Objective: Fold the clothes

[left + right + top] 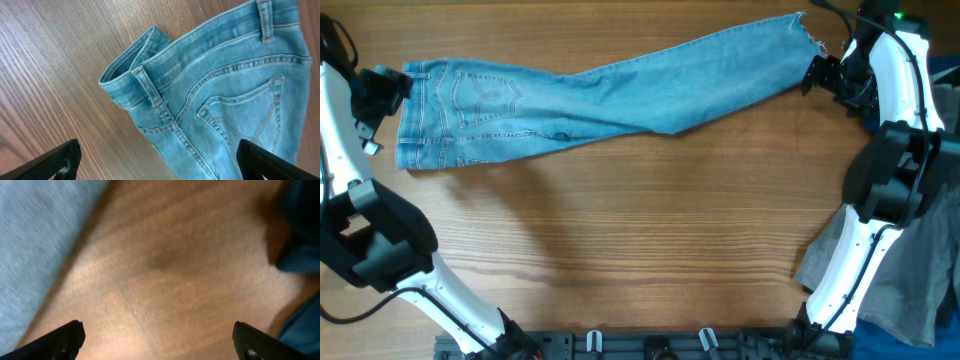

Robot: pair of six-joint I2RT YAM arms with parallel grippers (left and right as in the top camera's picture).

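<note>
Light blue denim jeans [610, 85] lie stretched along the far side of the table, waistband at the left, frayed hem at the upper right. My left gripper [382, 88] is open at the waistband end; in the left wrist view its fingers [157, 167] straddle the waistband corner and a back pocket [240, 115]. My right gripper [812, 75] is open just right of the hem; in the right wrist view its fingers [157, 340] are over bare wood, with the denim [35, 240] at the left.
A grey garment [900, 270] and a dark blue garment [945, 100] lie at the table's right edge; the dark blue cloth [300, 255] shows in the right wrist view. The wooden tabletop [640, 240] spreads in front of the jeans.
</note>
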